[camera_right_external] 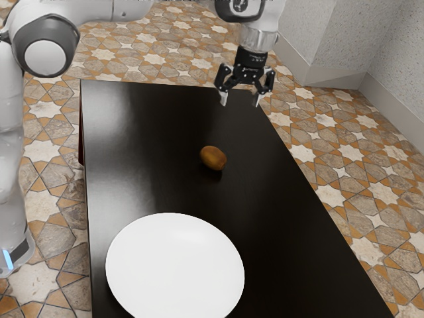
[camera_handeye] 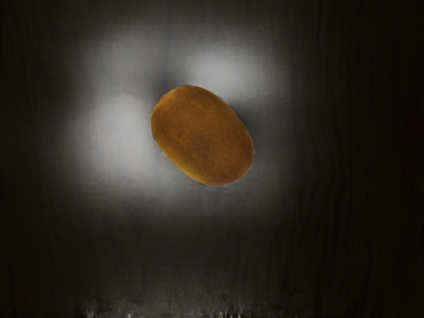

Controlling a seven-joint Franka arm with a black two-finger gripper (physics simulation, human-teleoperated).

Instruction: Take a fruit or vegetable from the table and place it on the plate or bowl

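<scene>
Gripper: Your gripper (camera_right_external: pixel 241 100) hangs above the far part of the table (camera_right_external: pixel 146 132), its fingers spread wide and holding nothing.
Kiwi: In the exterior view the brown kiwi (camera_right_external: pixel 213 158) lies on the table at about 7 o'clock from the gripper and apart from it. In the wrist view the kiwi (camera_handeye: pixel 202 134) sits close to straight beneath the hand, with its long axis slanted.
Plate: The white plate (camera_right_external: pixel 175 268) lies at about 7 o'clock from the kiwi, well apart, with nothing on it.
Progress: By my reading, no step is complete. The fruit is not yet grasped, lifted or placed. You have the descent, grasp, carry and release all left.
Edges: The table's edge on the exterior view's right runs at 3 o'clock from the kiwi, near but with some margin. The plate's rim sits near the table's 9 o'clock edge.
Open room: Bare dark surface lies between kiwi and plate, and nothing stands in that line.
Risk: The rounded fruit may roll if you nudge it off-centre.
</scene>
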